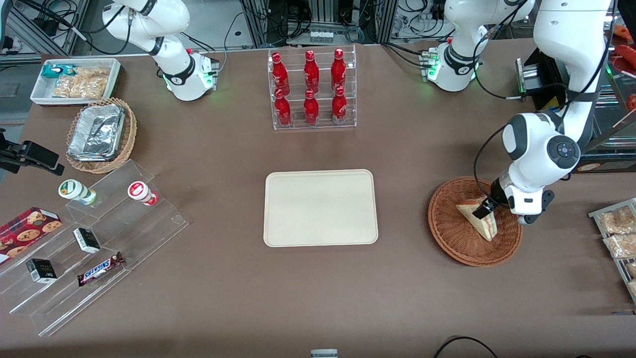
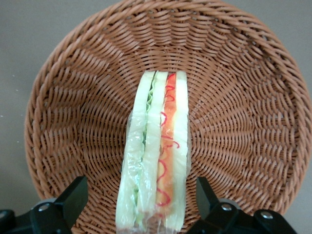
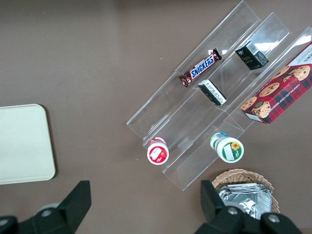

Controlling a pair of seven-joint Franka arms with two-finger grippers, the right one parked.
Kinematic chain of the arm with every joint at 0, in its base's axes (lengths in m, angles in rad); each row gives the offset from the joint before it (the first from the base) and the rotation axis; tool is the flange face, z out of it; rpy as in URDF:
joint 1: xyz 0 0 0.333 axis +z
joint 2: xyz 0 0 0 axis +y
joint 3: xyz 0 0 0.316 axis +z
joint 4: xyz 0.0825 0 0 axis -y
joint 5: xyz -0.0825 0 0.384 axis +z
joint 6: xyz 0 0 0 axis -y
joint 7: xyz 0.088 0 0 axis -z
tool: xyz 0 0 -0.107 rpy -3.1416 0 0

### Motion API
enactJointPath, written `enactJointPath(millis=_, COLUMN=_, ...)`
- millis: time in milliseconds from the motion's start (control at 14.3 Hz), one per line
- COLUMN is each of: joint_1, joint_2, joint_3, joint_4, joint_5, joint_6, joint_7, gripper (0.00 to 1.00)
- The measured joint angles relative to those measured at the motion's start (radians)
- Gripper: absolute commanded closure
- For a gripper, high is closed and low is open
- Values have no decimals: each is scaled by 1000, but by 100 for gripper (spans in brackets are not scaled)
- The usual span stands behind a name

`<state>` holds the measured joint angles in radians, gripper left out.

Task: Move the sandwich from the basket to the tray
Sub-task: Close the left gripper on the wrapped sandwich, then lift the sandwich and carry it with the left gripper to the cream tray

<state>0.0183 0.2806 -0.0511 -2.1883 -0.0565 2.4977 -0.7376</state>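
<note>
The sandwich [image 2: 156, 151] lies in the round brown basket [image 2: 68, 97], resting on the woven floor with its cut side turned up toward the wrist camera, so the green layer and the pink-red layer show as two stripes between slices of pale bread. Its long axis runs straight out from between the jaws. The jaws [image 2: 141, 200] stand spread, one finger out to each side of the sandwich, with a gap of bare wicker showing on both sides; they grip nothing yet. That is the relation the coming move depends on: as I judge it, the wedge is already centred in the opening and lined up so that closing would press on the two bread faces, not on the filling edge.

From the front, the jaws [image 1: 484, 209] sit low over the sandwich [image 1: 478, 217] inside the basket [image 1: 449, 238], which stands toward the working arm's end of the table [image 1: 318, 298]. The cream tray [image 1: 320, 208] lies near the table's middle, well apart from the basket, with nothing on it.

Readable writing is scarce. A chocolate bar [image 1: 101, 269] on the clear stepped stand [image 1: 124, 248] reads SNICKERS, and the red box [image 3: 280, 85] beside it carries the words CHOCOLATE CHIP. The red bottles [image 1: 310, 84] in their clear rack bear white script too small to make out.
</note>
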Motion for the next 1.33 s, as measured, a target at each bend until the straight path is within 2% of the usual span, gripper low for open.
enactJointPath(millis=70, joint_1=0, joint_2=10, joint_3=-1, joint_4=6, joint_5=-6, joint_6=1, joint_7=-4, gripper=29)
enactJointPath(millis=140, joint_1=0, joint_2=18, joint_3=-3, joint_4=11, joint_5=-11, joint_6=1, joint_7=-12, gripper=45)
enactJointPath(millis=280, joint_1=-1, joint_2=27, joint_3=-10, joint_4=16, joint_5=-19, joint_6=1, joint_7=-39, gripper=86)
enactJointPath(millis=350, joint_1=-2, joint_2=29, joint_3=-12, joint_4=17, joint_5=-19, joint_6=1, joint_7=-52, gripper=94)
enactJointPath(millis=420, joint_1=-2, joint_2=29, joint_3=-13, joint_4=19, joint_5=-19, joint_6=1, joint_7=-58, gripper=97)
enactJointPath(millis=630, joint_1=-2, joint_2=28, joint_3=-22, joint_4=47, joint_5=-16, joint_6=-30, joint_7=-3, gripper=98)
enactJointPath(millis=840, joint_1=-4, joint_2=20, joint_3=-65, joint_4=140, joint_5=-16, joint_6=-189, joint_7=144, gripper=97)
enactJointPath(millis=910, joint_1=-4, joint_2=18, joint_3=-87, joint_4=186, joint_5=-6, joint_6=-262, joint_7=173, gripper=97)
enactJointPath(millis=1120, joint_1=-18, joint_2=33, joint_3=-171, joint_4=315, joint_5=95, joint_6=-423, joint_7=226, gripper=98)
enactJointPath(millis=1330, joint_1=-132, joint_2=93, joint_3=-197, joint_4=401, joint_5=124, joint_6=-476, joint_7=198, gripper=98)
